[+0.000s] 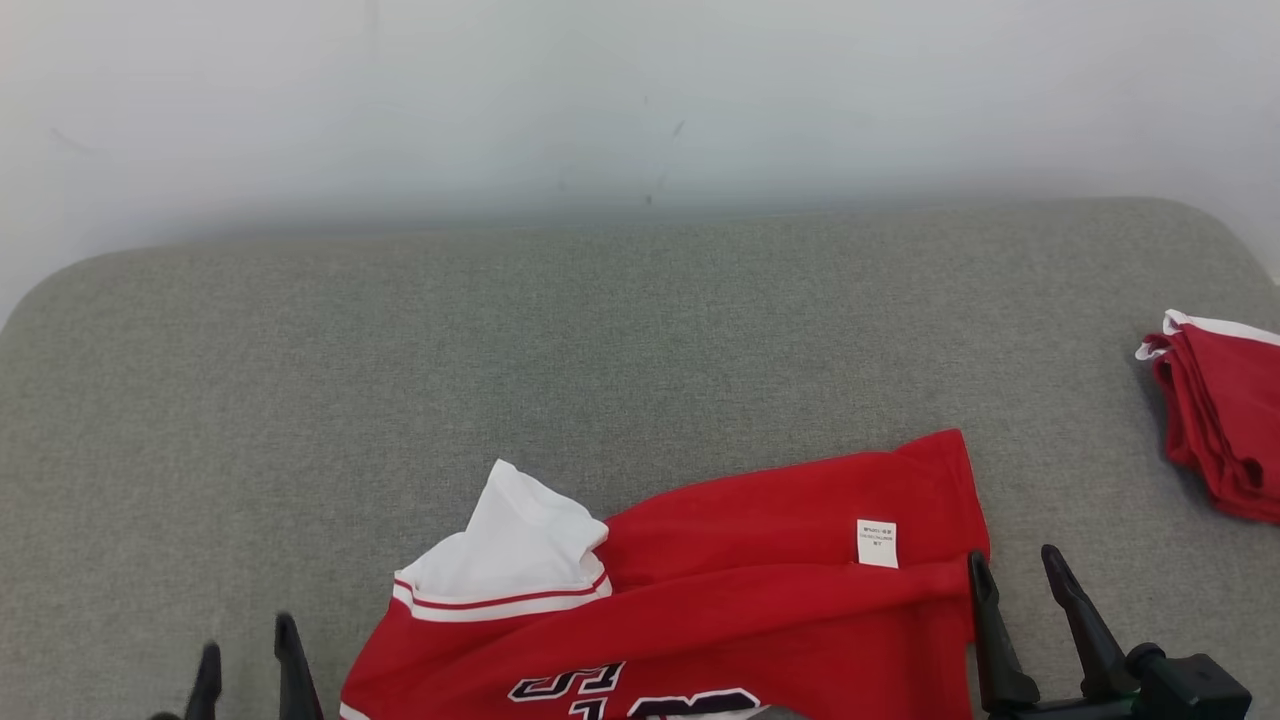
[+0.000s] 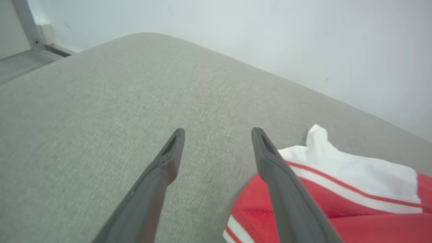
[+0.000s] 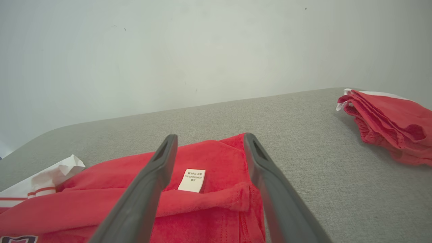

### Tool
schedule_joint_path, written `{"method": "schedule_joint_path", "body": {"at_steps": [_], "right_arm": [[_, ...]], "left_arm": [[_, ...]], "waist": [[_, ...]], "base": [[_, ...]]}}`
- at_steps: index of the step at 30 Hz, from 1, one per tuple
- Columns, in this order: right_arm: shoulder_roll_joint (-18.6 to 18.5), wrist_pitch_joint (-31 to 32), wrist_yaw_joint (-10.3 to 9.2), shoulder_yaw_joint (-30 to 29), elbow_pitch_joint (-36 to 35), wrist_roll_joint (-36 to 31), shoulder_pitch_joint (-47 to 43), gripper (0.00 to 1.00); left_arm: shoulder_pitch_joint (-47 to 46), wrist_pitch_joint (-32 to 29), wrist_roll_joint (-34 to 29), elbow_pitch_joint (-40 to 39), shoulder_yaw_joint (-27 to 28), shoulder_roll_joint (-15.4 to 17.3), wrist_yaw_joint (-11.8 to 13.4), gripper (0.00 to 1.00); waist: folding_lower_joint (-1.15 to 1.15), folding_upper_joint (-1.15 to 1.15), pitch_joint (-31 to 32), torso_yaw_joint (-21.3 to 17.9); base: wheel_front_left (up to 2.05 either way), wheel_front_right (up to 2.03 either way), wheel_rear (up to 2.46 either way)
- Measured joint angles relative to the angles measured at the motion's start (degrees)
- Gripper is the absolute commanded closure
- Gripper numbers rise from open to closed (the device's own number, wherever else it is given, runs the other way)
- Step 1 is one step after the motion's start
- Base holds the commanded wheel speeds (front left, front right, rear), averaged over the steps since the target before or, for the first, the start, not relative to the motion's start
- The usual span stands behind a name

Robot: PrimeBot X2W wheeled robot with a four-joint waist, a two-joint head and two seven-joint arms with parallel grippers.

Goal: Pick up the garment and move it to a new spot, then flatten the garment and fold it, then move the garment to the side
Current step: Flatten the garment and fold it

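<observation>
Red garment (image 1: 760, 600), judged soft, light and limp.
Left tool (image 1: 248, 650) and right tool (image 1: 1015, 570) are shown spread, empty; hem edge (image 3: 216, 199) is judged best grasped.

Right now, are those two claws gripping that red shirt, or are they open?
Left gripper: open, holding nothing, beside the red jersey.
Right gripper: open, holding nothing, at the jersey's right edge.
</observation>
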State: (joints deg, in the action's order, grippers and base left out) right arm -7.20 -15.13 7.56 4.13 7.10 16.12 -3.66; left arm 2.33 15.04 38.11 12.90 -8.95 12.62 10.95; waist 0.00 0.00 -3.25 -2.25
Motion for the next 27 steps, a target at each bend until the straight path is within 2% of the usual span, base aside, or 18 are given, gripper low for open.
{"method": "schedule_joint_path", "body": {"at_steps": [9, 12, 18, 27], "right_arm": [[0.5, 0.0, 0.0, -0.5, 0.6, 0.0, -0.2, 0.0], [0.8, 0.0, 0.0, -0.6, 1.1, 0.1, -0.5, 0.0], [1.1, 0.0, 0.0, -1.0, 2.9, 0.7, -1.2, 0.0], [0.9, 0.0, 0.0, -1.6, 5.1, 1.5, -1.6, 0.0]], "left_arm": [[3.2, 0.0, -18.2, -12.6, 9.4, -6.3, -11.0, 0.0], [4.8, 0.0, -22.4, -14.3, 11.1, -8.0, -13.6, 0.0], [8.2, 0.0, -27.5, -12.8, 12.1, -9.3, -16.0, 0.0], [9.4, 0.0, -28.3, -11.6, 13.0, -9.6, -16.4, 0.0]], "waist": [[0.0, 0.0, 1.3, 0.0], [0.0, 0.0, 1.9, 0.0], [0.0, 0.0, 3.1, -0.2], [0.0, 0.0, 4.3, 0.4]], "base": [[0.0, 0.0, 0.0], [0.0, 0.0, 0.0], [0.0, 0.0, 0.0], [0.0, 0.0, 0.0]]}}
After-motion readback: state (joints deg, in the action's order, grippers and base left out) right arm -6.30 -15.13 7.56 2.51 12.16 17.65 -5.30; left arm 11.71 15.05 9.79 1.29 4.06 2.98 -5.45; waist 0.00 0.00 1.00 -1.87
